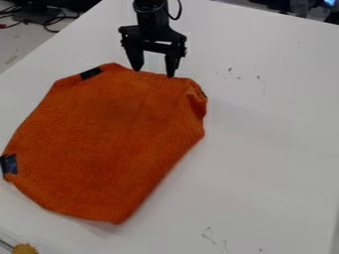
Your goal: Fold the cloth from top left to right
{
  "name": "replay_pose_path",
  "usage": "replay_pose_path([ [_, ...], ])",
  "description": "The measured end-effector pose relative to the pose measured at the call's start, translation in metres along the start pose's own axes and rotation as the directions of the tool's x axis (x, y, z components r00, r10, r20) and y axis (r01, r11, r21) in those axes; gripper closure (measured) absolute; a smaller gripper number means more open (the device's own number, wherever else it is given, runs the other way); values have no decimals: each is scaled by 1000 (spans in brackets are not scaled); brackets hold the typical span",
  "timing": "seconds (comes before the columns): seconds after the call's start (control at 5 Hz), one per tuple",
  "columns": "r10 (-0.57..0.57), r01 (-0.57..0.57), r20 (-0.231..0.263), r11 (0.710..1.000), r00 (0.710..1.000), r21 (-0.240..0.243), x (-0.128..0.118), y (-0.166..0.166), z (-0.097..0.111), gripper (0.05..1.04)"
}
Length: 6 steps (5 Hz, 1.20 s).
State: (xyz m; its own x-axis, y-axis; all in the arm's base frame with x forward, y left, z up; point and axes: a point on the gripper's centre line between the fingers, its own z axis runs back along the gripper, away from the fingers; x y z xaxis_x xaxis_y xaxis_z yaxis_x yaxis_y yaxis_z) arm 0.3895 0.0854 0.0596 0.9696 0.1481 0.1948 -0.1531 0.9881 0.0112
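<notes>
Where the arm enters at the 12 o'clock edge of the camera view, the black gripper (153,73) hangs with its two fingers spread apart and nothing visible between them except the upper margin of the orange cloth (109,144). Both fingertips point down at this margin; whether they touch the fabric cannot be determined.

Relative to the gripper, the main area of the cloth extends toward 7 o'clock. The cloth lies spread on the white table (271,149), its centre between 8 and 9 o'clock of the view.

Referenced to the centre of the cloth, the details are positioned as follows. One dark patch (90,73) is located at the edge between 11 and 12 o'clock. A second dark patch (9,163) is located at the edge between 8 and 9 o'clock. At 2 o'clock, the fabric is rumpled and turned over in a small gathered fold (197,101). A blunt corner points to 6 o'clock.

Referenced to the centre of the view, dark cables (50,21) lie beyond the table between 10 and 11 o'clock. A yellow-brown item (25,249), partly cut off, is located between 7 and 8 o'clock.
</notes>
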Motion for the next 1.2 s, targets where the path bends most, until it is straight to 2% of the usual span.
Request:
replay_pose_path([
  [0.2, 19, -20, 30, 1000, 999, 12, 6, 17, 3, 83],
  [0.4, 25, -26, 21, 999, 999, 36, 10, 37, -8, 83],
  [0.6, 32, -34, 33, 998, 999, 55, 19, 63, -8, 83],
  [0.8, 24, -25, 15, 998, 1000, 60, 21, 87, -18, 83],
  [1.0, 15, -13, -21, 997, 1000, 77, 19, 111, -18, 83],
  [1.2, 15, -13, -31, 997, 999, 80, 14, 122, -17, 83],
])
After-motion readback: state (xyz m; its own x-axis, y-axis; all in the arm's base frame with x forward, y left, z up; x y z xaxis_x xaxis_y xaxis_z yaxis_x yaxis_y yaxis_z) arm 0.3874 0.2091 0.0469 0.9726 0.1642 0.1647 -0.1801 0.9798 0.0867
